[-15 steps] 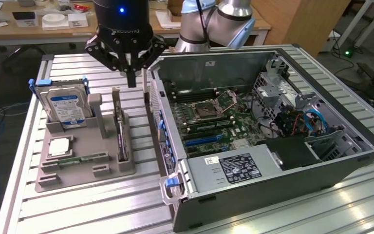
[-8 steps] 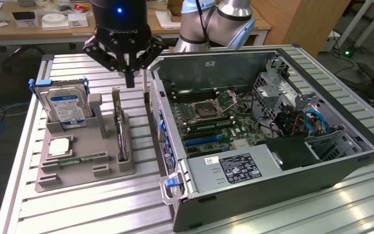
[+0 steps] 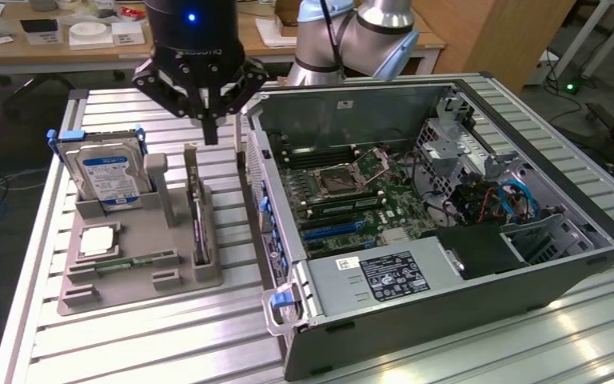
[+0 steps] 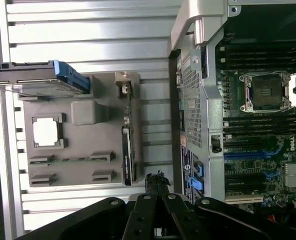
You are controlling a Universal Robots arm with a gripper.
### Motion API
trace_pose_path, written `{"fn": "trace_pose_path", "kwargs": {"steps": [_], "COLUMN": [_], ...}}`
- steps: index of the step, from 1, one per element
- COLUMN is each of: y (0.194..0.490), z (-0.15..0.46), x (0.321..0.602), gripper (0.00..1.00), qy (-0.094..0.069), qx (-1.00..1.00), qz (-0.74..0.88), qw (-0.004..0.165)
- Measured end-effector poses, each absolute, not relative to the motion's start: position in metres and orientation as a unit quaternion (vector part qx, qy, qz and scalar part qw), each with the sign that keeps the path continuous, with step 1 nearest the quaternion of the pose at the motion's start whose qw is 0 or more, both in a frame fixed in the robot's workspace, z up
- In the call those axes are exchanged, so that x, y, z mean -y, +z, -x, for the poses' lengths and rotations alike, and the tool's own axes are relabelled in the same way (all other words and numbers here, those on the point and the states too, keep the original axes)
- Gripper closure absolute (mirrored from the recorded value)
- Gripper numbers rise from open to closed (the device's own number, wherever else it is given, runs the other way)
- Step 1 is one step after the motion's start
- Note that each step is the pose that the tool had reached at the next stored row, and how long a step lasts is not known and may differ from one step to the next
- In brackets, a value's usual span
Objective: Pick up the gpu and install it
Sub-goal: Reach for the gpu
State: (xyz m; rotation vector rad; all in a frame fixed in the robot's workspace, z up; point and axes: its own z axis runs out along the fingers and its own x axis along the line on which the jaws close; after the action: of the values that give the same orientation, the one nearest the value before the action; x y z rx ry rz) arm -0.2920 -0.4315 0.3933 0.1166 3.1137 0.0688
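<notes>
The black pincer (image 3: 210, 132) is pinched together, empty. At its six o'clock in the exterior view, the thin black gpu (image 3: 195, 216) stands on edge in a grey holder (image 3: 169, 224) (the hard drive (image 3: 109, 176) has a blue label).

In the exterior view the gripper (image 3: 210, 134) is black with a blue indicator light (image 3: 191, 16) on the body above it, and the table (image 3: 125, 336) is pale silver with a pattern of parallel ribs. At 9 o'clock from the dark grey computer case (image 3: 446, 324), the plain grey holder (image 3: 169, 232) carries four items:
- the gpu (image 3: 195, 210), dark with a pale metal bracket
- the hard drive (image 3: 109, 180), silver with a blue-and-white label and blue carrier rails
- a silver processor (image 3: 98, 240)
- a green memory stick

Inside the case the motherboard (image 3: 339, 200) is green with black and blue slots, blue cables (image 3: 520, 200) lie at 3 o'clock from it, and the silver power supply (image 3: 334, 288) bears a black label with white print.
</notes>
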Motion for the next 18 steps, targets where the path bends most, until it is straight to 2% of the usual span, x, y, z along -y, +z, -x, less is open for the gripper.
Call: {"fn": "trace_pose_path", "kwargs": {"steps": [18], "y": [0.3933], "z": [0.3010], "x": [0.4331], "gripper": [0.89], "qy": [0.022], "qx": [-0.999], "qz": [-0.037], "qw": [0.012]}}
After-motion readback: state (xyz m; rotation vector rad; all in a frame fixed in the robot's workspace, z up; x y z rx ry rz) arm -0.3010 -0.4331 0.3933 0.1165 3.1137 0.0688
